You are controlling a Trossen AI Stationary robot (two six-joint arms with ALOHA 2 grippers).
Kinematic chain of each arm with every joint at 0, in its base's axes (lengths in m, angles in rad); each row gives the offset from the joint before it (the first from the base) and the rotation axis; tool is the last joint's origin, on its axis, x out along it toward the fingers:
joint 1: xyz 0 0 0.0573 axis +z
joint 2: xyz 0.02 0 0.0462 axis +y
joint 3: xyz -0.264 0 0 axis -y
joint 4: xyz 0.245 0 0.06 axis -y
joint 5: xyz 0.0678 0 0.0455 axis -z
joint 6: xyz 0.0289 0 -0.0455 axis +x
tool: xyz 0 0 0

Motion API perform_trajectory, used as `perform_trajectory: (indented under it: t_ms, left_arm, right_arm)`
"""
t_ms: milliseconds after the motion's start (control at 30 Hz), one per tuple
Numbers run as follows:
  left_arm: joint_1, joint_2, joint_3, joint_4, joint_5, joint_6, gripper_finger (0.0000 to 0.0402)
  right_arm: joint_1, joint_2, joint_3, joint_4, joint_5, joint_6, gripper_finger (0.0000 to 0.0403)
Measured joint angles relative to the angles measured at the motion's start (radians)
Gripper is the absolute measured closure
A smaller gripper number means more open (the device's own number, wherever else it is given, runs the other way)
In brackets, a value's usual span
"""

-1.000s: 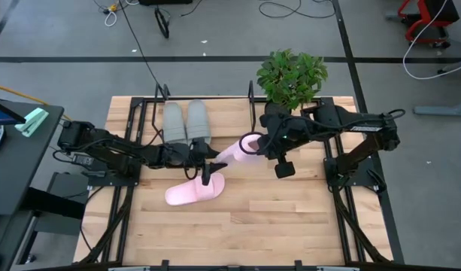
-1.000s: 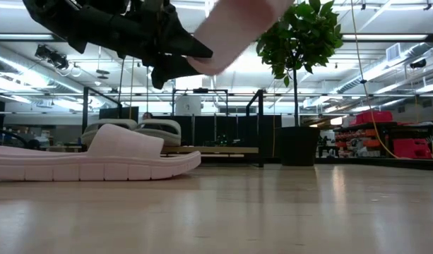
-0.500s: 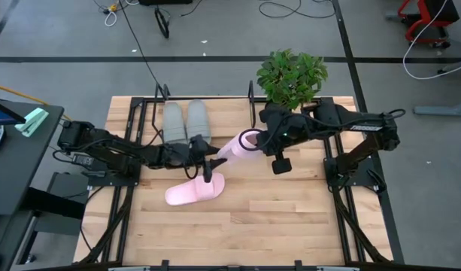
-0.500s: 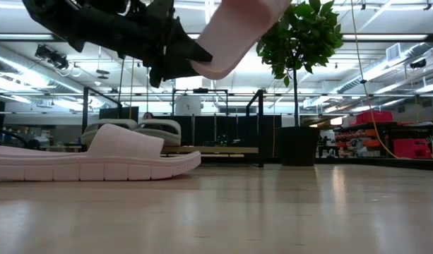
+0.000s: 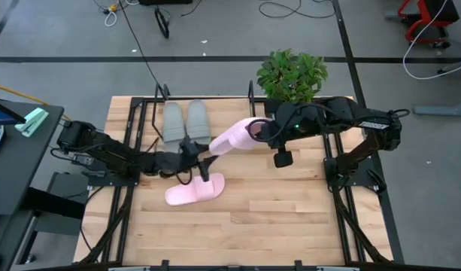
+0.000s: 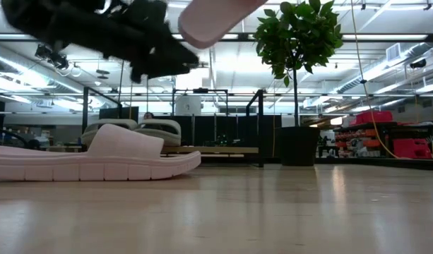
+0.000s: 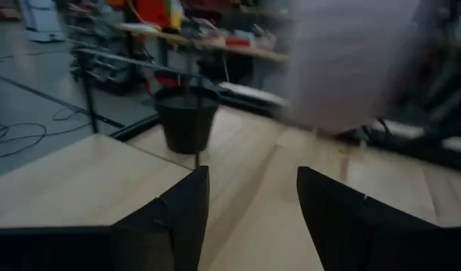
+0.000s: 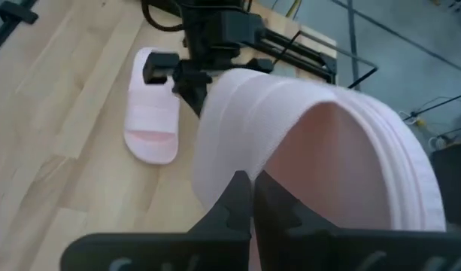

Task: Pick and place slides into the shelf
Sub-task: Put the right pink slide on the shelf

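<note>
**Slide held above the table by the right gripper**

The table (image 5: 290, 218) is a light wooden board, with black frames at its sides. Around it is a grey floor with cables. Beyond the table, the low view shows a big hall with ceiling lights and racks. A plant (image 5: 292, 75) in a black pot (image 6: 298, 146) stands at the far edge.

The right gripper (image 5: 262, 130) holds a pink slide (image 5: 232, 138) in the air; its fingers (image 8: 241, 203) are pressed together on the edge of the strap. The long axis of this slide lies across the table, and its free end points away from the right fingers, toward the left gripper (image 5: 202, 159). This end is just beside the left fingers (image 7: 177, 218), which stand half open with nothing between them.

A second pink slide (image 5: 195, 191) lies flat on the table, just in front of the left fingers. Two grey slides (image 5: 185, 121) lie side by side on the shelf (image 5: 144, 124), just beyond the left gripper, with their long axes pointing to the far edge.
</note>
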Motion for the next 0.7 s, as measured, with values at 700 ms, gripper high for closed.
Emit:
perform_trajectory:
  t_ms: [700]
  left_arm:
    - [-0.035, -0.033, -0.181, 0.758, 0.207, 0.362, 0.0211]
  right_arm:
    - [-0.047, -0.006, 0.020, 0.189, -0.009, -0.059, 0.0401]
